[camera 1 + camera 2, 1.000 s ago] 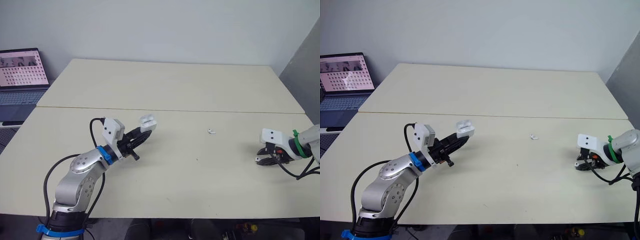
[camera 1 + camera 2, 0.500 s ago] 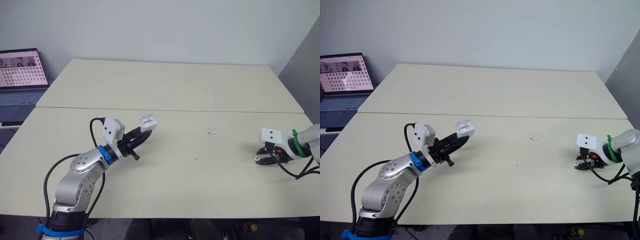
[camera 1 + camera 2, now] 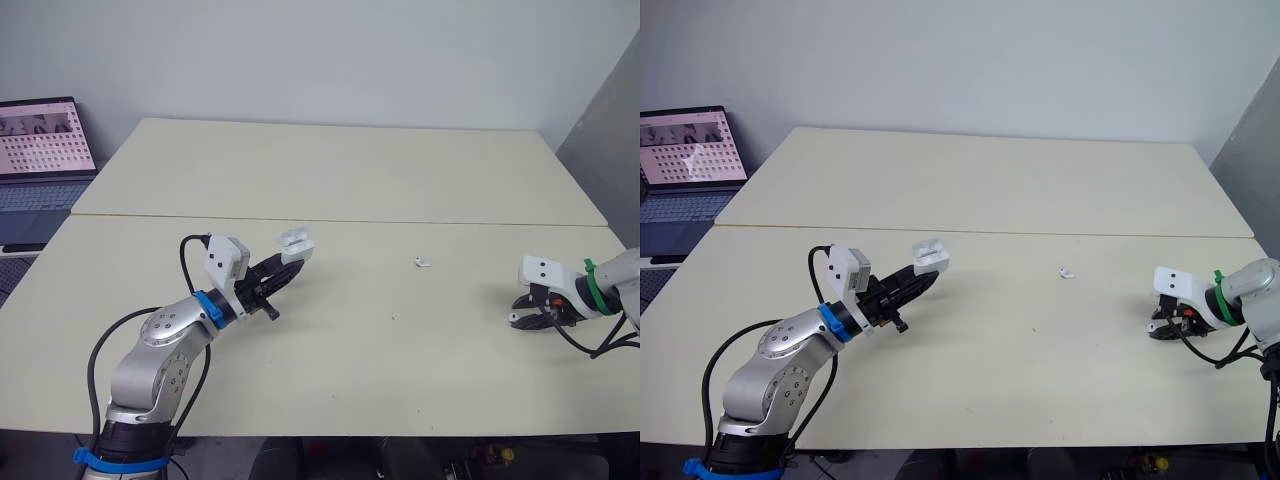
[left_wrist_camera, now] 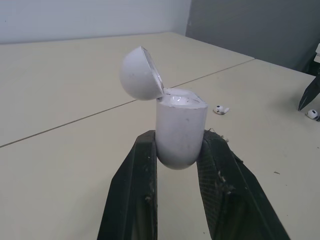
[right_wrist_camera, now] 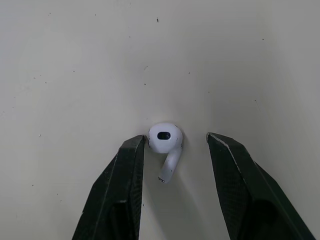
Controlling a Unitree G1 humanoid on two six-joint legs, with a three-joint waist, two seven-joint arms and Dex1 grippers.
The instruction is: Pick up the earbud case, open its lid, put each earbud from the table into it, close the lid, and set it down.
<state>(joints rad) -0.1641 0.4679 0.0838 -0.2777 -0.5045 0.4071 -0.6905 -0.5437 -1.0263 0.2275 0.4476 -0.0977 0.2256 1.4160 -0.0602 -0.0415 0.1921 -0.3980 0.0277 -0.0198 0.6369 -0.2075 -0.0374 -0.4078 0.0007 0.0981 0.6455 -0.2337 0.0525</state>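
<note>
Earbud (image 5: pixel 165 137) between right hand's (image 5: pixel 175 140) spread fingers (image 5: pixel 124 176) (case (image 4: pixel 181 126) lid (image 4: pixel 137 74) open)

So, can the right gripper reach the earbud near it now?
Probably yes. The right gripper is open, and the earbud lies on the table between its jaws; nothing blocks it.

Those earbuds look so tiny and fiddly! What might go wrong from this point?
The earbud lies off-centre between the open fingers of the right end effector, close to one finger, so closing might flick it away. The left end effector pinches only the rounded bottom of the earbud case, whose lid is open; pushing an earbud in might tip it.
</note>
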